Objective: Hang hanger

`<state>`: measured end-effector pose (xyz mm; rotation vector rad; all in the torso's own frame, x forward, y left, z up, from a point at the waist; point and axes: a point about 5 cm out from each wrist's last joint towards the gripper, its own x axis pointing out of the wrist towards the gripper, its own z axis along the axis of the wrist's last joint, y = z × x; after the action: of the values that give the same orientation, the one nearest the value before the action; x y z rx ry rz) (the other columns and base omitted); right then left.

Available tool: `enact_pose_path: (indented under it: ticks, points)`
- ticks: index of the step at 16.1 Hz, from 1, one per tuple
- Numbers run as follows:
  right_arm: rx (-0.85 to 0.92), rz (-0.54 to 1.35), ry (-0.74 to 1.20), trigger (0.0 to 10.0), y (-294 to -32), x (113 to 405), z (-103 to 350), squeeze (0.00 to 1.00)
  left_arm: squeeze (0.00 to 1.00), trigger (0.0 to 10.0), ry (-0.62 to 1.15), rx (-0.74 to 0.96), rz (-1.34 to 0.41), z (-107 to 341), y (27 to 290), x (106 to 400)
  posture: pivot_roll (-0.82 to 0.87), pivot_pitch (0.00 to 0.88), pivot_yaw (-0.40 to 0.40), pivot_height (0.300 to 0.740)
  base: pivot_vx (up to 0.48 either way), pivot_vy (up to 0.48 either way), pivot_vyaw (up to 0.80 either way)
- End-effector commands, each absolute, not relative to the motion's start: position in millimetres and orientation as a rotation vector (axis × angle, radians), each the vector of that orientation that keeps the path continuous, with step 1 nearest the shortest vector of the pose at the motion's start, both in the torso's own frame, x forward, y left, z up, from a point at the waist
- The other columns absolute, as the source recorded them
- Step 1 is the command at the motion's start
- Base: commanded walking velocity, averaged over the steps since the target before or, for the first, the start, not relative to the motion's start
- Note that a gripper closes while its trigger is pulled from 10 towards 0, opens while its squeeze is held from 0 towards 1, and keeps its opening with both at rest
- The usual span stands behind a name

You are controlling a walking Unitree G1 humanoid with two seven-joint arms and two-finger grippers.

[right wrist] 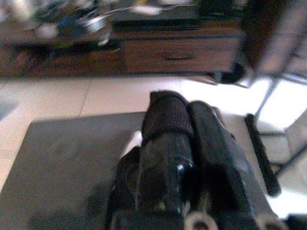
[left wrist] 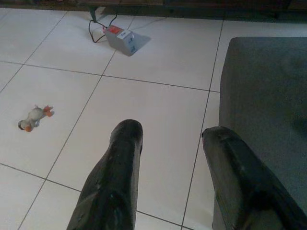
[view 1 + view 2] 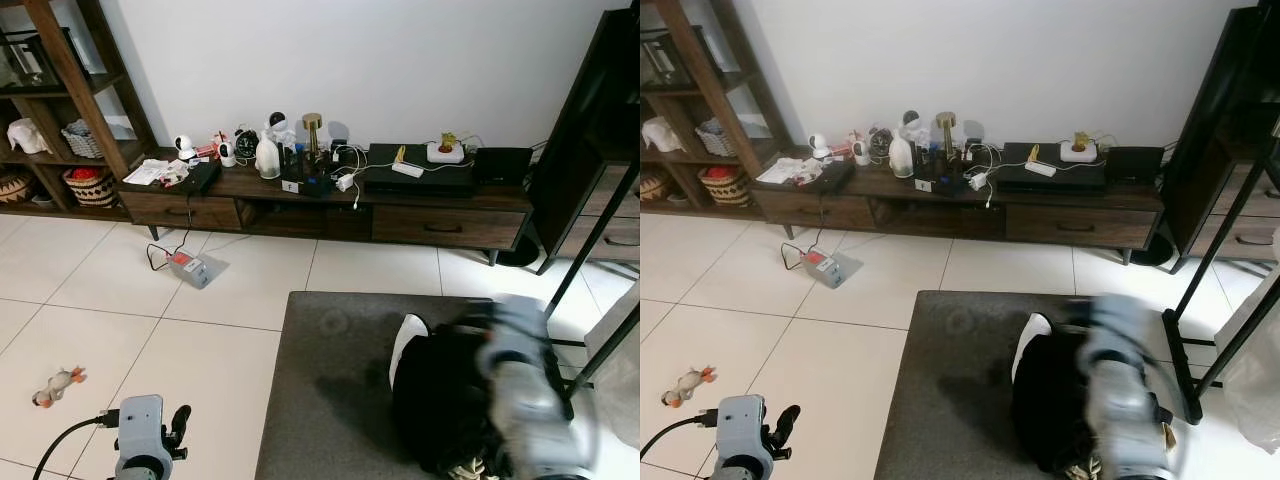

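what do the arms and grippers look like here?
Left arm: pale silver-grey housing, black cable at its side, black fingers, long, rounded, glossy. Right arm: same silver-grey casing, motion-blurred. Right gripper: black fingers, one with a dark knit-textured tip.

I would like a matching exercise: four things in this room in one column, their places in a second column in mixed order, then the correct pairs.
Things:
1. toy duck
2. black garment
3. grey box with a red top
4. white power strip

Places:
A. on the grey table
B. on the long wooden TV cabinet
C. on the white tiles by the far left, away from the cabinet
D. on the tiles just in front of the cabinet, with a black cable

Pairs: 1-C, 2-A, 3-D, 4-B
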<state>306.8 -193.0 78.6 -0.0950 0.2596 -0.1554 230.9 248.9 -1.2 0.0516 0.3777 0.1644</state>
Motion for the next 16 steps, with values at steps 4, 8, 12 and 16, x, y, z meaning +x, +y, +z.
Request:
enact_pose_path:
  ticks: [4,8,12,16]
  points:
    - [-0.190,-0.005,0.315,10.0,-176.7,309.1,60.8,0.00,0.00,10.0,0.421,0.073,0.174,-6.8,256.1,222.5,0.07,0.139,0.061,0.740,0.000,0.000,0.00]
    - [-0.187,0.002,0.302,10.0,-173.0,311.1,61.0,0.00,0.00,10.0,0.414,0.062,0.188,-6.8,253.7,222.1,0.08,0.156,0.045,0.740,0.000,0.000,0.00]
    - [0.002,-0.158,0.391,10.0,-202.0,300.4,34.4,0.00,0.00,10.0,0.492,0.045,0.189,-23.2,251.7,211.2,0.08,0.156,0.032,0.740,0.000,0.000,-0.40]
    - [0.032,-0.184,0.393,10.0,-206.1,293.2,25.9,0.00,0.00,10.0,0.613,0.072,0.201,-41.9,258.1,194.6,0.08,0.148,0.029,0.740,0.000,0.000,-0.79]
